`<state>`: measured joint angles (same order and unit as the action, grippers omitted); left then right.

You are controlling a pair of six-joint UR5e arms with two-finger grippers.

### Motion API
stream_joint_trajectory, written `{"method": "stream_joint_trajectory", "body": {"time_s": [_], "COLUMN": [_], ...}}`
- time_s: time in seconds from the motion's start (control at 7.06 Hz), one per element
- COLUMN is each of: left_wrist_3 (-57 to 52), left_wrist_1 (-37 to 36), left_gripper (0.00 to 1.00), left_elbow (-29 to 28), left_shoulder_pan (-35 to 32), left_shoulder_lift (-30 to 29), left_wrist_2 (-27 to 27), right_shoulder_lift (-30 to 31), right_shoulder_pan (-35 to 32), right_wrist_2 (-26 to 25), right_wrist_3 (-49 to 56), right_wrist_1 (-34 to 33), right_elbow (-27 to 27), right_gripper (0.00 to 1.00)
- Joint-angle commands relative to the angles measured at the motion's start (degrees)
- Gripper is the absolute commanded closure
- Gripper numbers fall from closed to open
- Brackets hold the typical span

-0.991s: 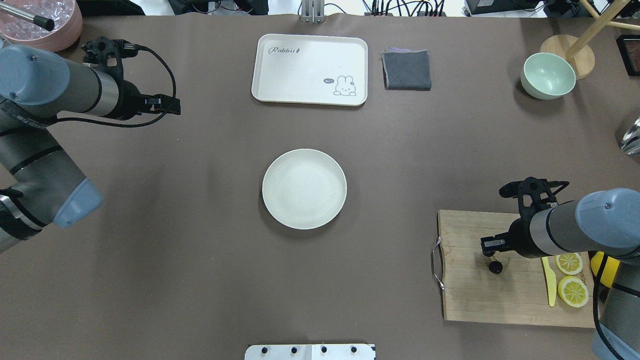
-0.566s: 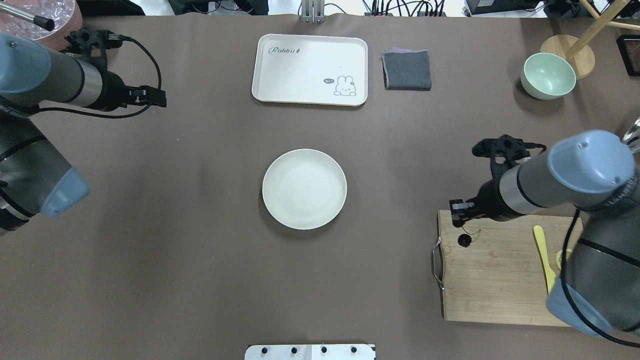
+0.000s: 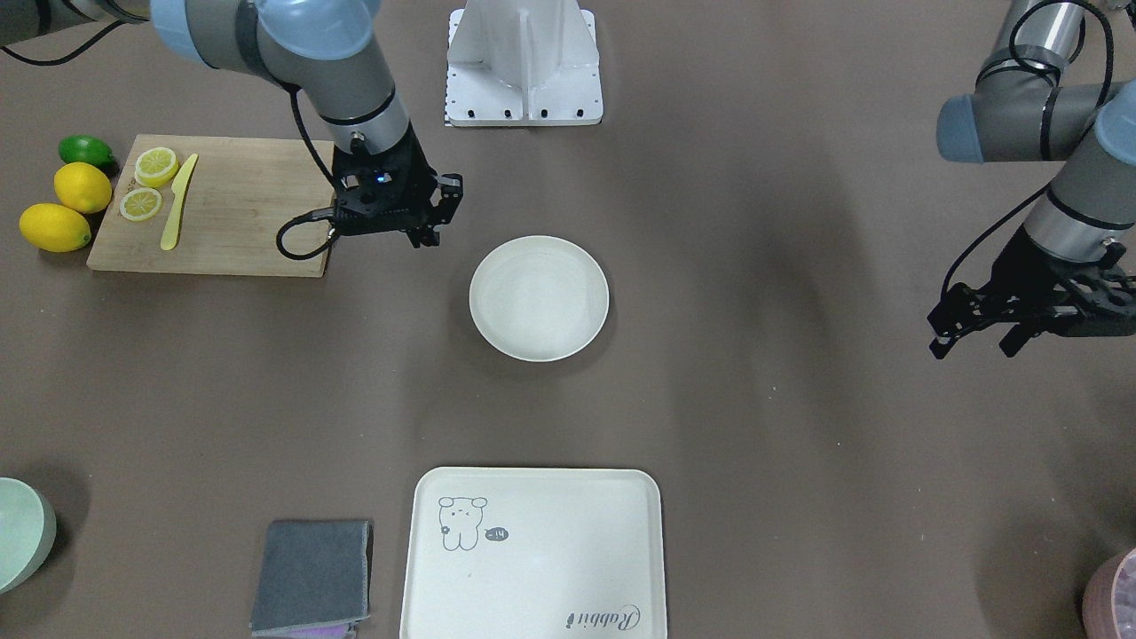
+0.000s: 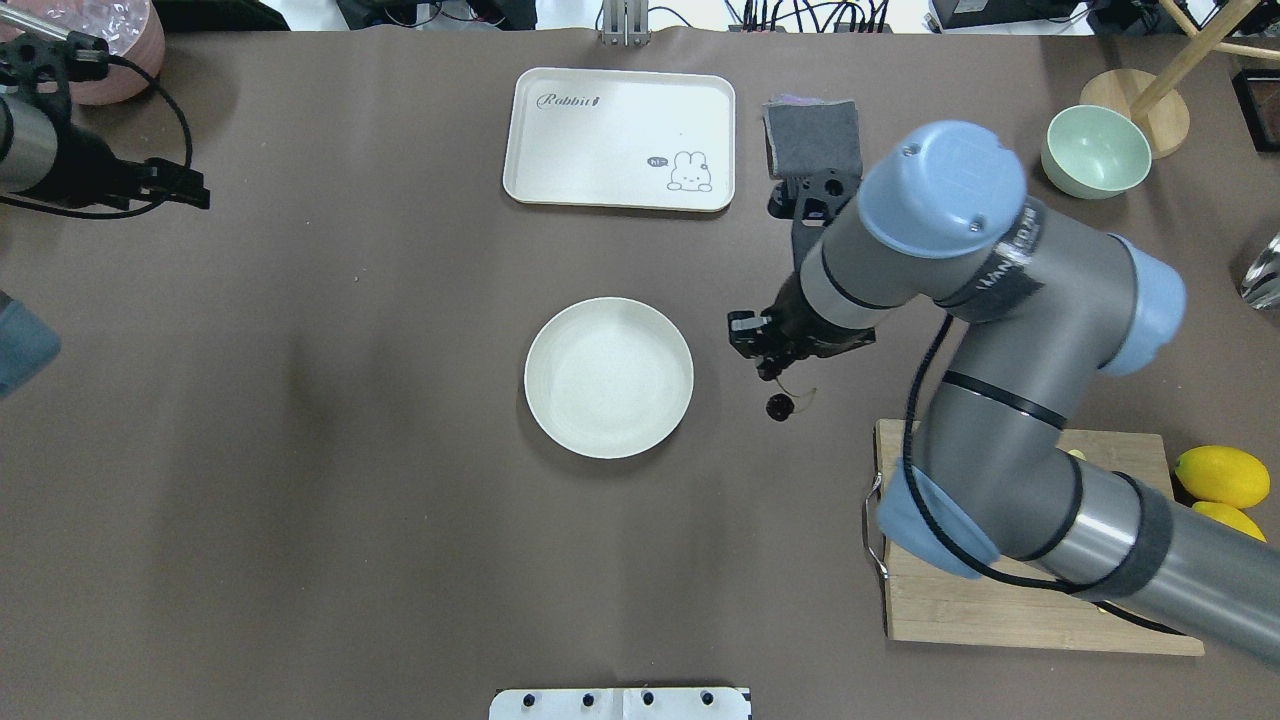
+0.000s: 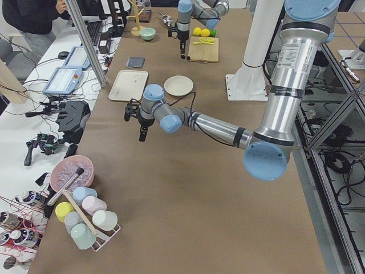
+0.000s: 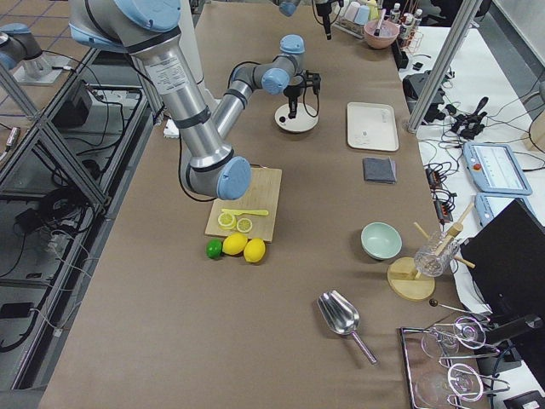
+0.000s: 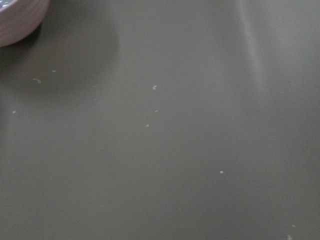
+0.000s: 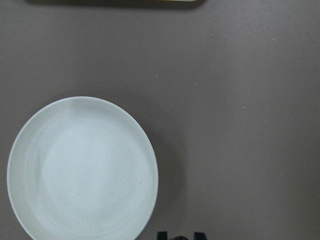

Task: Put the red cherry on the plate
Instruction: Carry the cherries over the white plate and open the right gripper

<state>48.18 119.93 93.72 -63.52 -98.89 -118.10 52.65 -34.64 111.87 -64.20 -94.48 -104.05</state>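
The right arm arches over from the cutting board [image 3: 240,209], wrist turned down. The right gripper [image 4: 765,362] hangs just beside the plate [image 4: 608,378] on the board's side, pinched onto the stem of the red cherry [image 4: 779,406], which dangles just outside the rim. The left gripper [image 3: 974,344], fingers spread, hovers well apart from the plate on the opposite side.

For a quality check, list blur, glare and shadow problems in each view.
Left wrist view: dim, soft, the pink bowl blurred at the corner. Right wrist view: plate sharp, evenly lit. Overhead view: bluish sheen on the tray; red cherry tiny but crisp.
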Motion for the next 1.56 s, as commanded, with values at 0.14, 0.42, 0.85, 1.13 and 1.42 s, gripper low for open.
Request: {"method": "stream_joint_trajectory", "body": {"time_s": [0.14,0.42,0.85,1.13,1.42], "left_wrist_3": [-13.41,-14.87,-14.87,-23.52,-24.19], "left_wrist_1": [-0.05,0.39,0.83,0.05,0.22], "left_gripper": [0.02,0.02,0.02,0.02,0.02], "left_elbow": [-2.74,-3.72,-3.55,-3.63,-3.72], "left_shoulder_pan": [-8.87,-10.83,-12.59,-17.3,-19.0], "left_shoulder_lift": [7.11,8.62,10.11,11.96,13.72], "left_wrist_2": [-0.73,-2.21,-5.21,-12.71,-14.62], "right_shoulder_lift": [-11.07,-11.26,-10.91,-8.9,6.05], "right_shoulder_pan": [4.38,7.55,6.61,-0.92,-13.02], "right_wrist_2": [-6.12,-9.72,-9.23,-2.05,6.64], "right_wrist_3": [-0.48,-2.69,-4.7,2.01,16.3], "right_wrist_1": [8.88,13.88,9.18,-9.33,-13.18], "right_elbow": [17.51,21.34,17.07,4.44,-7.77], "right_gripper": [1.0,1.0,0.0,0.0,0.0]}}
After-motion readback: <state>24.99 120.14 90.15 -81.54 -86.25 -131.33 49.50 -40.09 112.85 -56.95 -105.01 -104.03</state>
